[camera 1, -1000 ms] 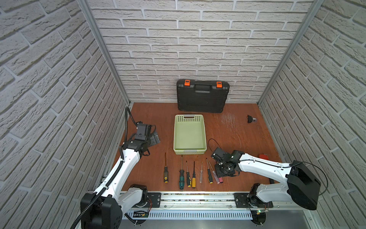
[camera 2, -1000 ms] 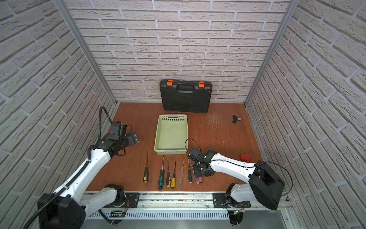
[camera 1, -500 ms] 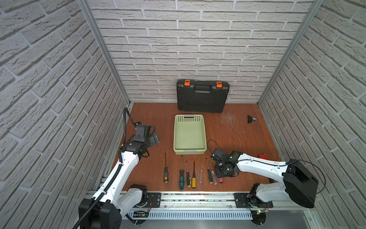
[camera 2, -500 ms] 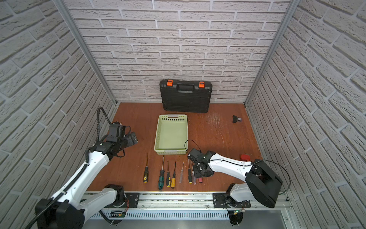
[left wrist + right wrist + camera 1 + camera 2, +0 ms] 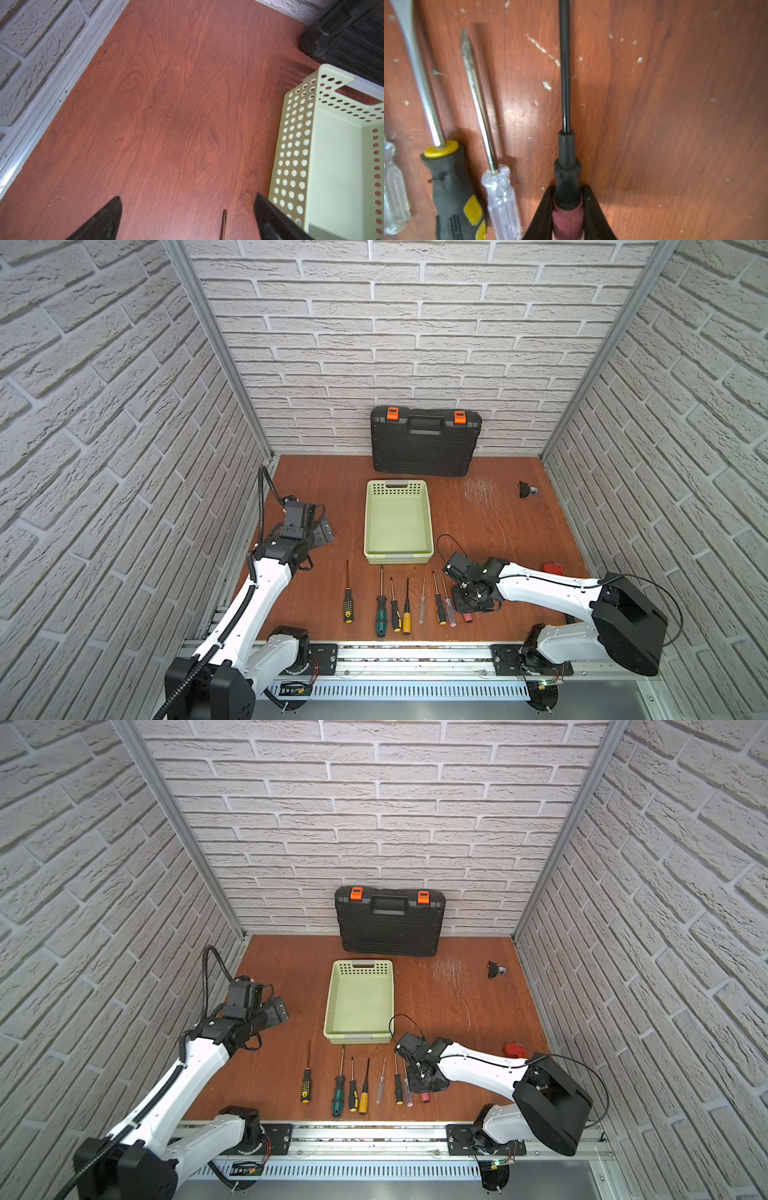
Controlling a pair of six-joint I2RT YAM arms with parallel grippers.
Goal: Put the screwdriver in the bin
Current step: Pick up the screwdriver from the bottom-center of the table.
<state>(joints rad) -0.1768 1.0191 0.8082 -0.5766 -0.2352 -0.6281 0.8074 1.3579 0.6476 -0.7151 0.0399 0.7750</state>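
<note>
Screwdriver (image 5: pixel 566 145) newly within right end effector (image 5: pixel 568 188)

1. No writing, brand, number or sign can be read in any view.
2. Black toolcase (image 5: pixel 426 445): any lettering on it is too small to tell.
3. Pink-handled screwdriver (image 5: pixel 566 220), black-and-yellow screwdriver (image 5: pixel 452 197) and clear-handled screwdriver (image 5: pixel 500 199): no legible print on the handles.

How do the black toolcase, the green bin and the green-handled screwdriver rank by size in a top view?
1. black toolcase, widest even though it stands farthest back
2. green bin
3. green-handled screwdriver, by far the smallest
</note>
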